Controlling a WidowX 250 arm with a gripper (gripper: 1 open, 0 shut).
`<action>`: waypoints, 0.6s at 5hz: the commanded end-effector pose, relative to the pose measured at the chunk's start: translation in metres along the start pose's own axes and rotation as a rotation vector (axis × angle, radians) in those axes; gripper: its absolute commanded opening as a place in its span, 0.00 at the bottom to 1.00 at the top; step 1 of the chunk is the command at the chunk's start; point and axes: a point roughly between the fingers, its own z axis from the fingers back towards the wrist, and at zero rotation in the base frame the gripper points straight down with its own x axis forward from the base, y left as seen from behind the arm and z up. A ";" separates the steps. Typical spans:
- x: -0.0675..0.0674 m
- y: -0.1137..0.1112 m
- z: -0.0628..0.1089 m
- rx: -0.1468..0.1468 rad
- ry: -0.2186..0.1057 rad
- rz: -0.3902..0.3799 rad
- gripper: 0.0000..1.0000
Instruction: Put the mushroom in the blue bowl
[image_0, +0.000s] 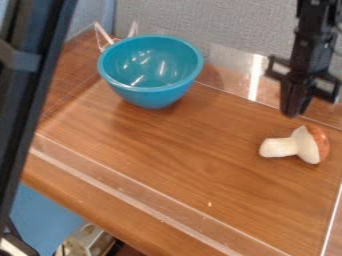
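A wooden table with a warm reddish-brown top fills most of the view, its surface bare apart from two objects. A dark, blurred post runs diagonally down the left side, close to the lens, and hides the table's left edge. A grey wall panel stands behind the far edge.

The blue bowl sits upright on the far left part of the table. It is round, deep and glossy turquoise, with light glinting on its inner wall. It looks empty inside.

The black robot arm comes down from the top right corner, pointing straight at the table. Its gripper hangs above the surface on the far right, with its jaws pressed together and nothing between them. It is clear of the table and touches nothing.

The mushroom lies on its side on the table at the right, just nearer than the gripper and below it. Its cream-white stem points left and its reddish-brown cap faces the right edge. It lies apart from the fingers and well apart from the bowl, which is across the table to the left.
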 end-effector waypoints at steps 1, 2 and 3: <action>0.004 -0.011 0.039 0.022 -0.135 -0.023 1.00; 0.004 -0.015 0.022 0.022 -0.123 -0.007 1.00; 0.007 -0.028 0.005 0.022 -0.105 -0.015 1.00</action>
